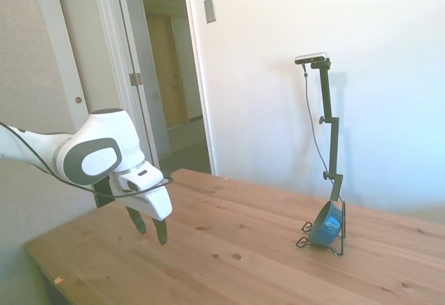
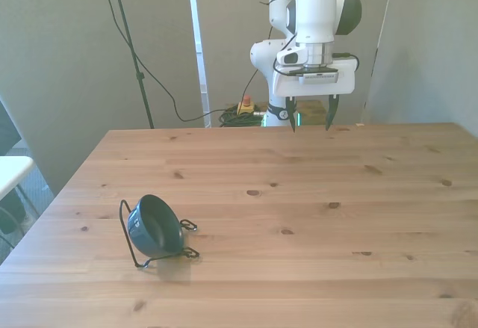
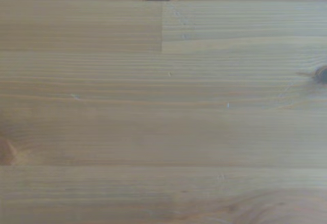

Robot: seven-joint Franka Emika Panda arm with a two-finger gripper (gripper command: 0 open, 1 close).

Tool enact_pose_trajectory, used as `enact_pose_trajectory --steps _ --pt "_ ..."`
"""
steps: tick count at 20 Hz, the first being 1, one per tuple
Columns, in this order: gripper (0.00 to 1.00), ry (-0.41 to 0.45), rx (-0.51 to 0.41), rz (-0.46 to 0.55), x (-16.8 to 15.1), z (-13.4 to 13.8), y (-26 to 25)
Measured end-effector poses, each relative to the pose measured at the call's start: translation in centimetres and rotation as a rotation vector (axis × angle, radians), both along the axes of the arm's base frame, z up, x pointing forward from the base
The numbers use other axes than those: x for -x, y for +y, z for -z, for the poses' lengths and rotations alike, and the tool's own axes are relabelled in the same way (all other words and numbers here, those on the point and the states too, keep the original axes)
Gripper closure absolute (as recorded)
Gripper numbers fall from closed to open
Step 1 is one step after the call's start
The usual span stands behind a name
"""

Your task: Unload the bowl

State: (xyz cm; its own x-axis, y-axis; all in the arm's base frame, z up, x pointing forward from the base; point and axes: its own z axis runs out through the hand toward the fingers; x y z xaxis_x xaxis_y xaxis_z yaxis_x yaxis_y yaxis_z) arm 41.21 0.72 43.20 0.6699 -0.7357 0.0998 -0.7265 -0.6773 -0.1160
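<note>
Front view: we are seeing the bowl (image 2: 155, 226) leaning on edge in the rack (image 2: 131, 232) near the bench's (image 2: 314, 193) left. Our claw (image 2: 311, 117) is hanging open, well apart. We are judging it stiff, slick, light; pinching the upper rim.

Pale knotty pine surface (image 2: 314, 186) made of long boards, thin black wire rack (image 2: 134, 249) sitting directly on it near the front view's left, teal-blue bowl (image 2: 157, 225) standing on edge in the rack, wrist view showing only bare wood grain and dark knots
</note>
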Motion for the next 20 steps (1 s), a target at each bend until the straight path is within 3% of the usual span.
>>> enact_pose_trajectory --steps 4,9,14,20 --pt "0.0 -0.009 0.008 -0.013 -0.5 -0.2 0.1" --pt "0.0 -0.102 0.072 0.02 -5.3 -2.0 -1.5" --pt "0.0 -0.167 0.147 0.098 -11.2 -3.2 -7.7" --pt "0.0 -0.233 0.197 0.19 -14.5 -6.1 -14.8"
